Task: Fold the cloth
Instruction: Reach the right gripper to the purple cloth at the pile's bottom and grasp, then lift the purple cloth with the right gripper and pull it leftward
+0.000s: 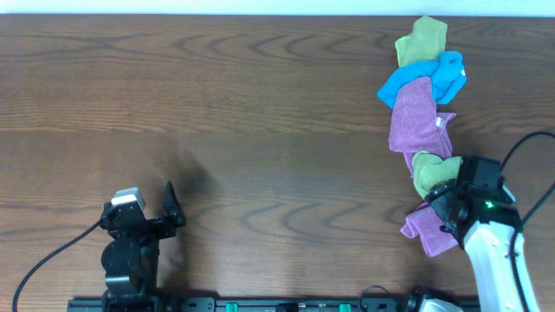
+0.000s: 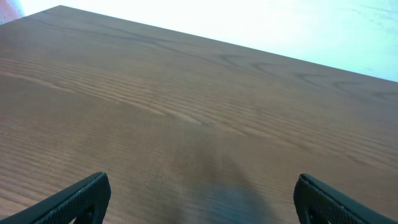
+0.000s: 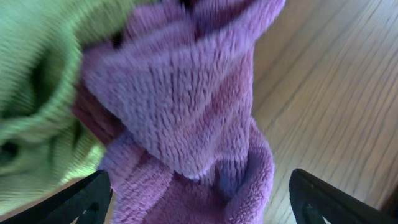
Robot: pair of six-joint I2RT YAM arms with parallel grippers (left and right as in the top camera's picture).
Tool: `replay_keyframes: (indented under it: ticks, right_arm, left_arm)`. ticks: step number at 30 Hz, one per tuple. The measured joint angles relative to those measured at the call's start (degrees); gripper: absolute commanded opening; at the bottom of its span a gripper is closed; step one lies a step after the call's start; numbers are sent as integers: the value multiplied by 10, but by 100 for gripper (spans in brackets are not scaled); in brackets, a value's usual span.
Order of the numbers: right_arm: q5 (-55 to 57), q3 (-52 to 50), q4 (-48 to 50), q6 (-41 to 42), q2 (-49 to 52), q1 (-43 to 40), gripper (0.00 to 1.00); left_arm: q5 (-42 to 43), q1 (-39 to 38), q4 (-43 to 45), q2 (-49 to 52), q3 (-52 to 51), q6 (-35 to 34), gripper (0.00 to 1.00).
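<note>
A row of crumpled cloths lies at the right of the table: a green one (image 1: 422, 40) at the back, a blue one (image 1: 440, 76), a purple one (image 1: 414, 117), a small green one (image 1: 428, 169) and a purple one (image 1: 427, 227) at the front. My right gripper (image 1: 442, 206) is open over the front purple cloth (image 3: 186, 106), which lies between its fingers (image 3: 199, 202), with the green cloth (image 3: 37, 81) to the left. My left gripper (image 1: 165, 212) is open and empty over bare wood (image 2: 199, 199) at the front left.
The wooden table (image 1: 217, 113) reaches a white wall at the back. Cables run from both wrists.
</note>
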Motion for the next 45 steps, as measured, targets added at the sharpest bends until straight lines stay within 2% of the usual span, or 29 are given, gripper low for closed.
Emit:
replay_keyframes:
  ticks: [5,7,8,10,11,13,22,34,37,40,45]
  right_arm:
    - [-36,0,-15,1,24,-1,87]
    - [-50,0,-21,0,24,-1,79]
    - [-56,0,-25,-1,24,-1,69]
    - [-64,0,-32,-1,24,-1,33]
    - [-68,0,-33,0,24,-1,20]
    - [-73,0,-33,2,24,-2,2]
    - [-95,19,-38,-10,26,-2,1]
    - [-188,328,-71,-124,31,47,1]
    - [-228,388,-27,-134,31,73,1]
    - [-298,427,64,-141,31,107,1]
    - [-373,433,150,-143,48,204,1]
  left_arm:
    - [0,0,0,0,0,0,95]
    - [0,0,0,0,0,0,95]
    - [0,0,0,0,0,0,95]
    - [0,0,0,0,0,0,95]
    - [0,0,0,0,0,0,95]
    - [0,0,0,0,0,0,96]
    - [0,0,0,0,0,0,95]
    - [0,0,0,0,0,0,96]
    - [0,0,0,0,0,0,95]
    - [0,0,0,0,0,0,95]
    - [0,0,0,0,0,0,95]
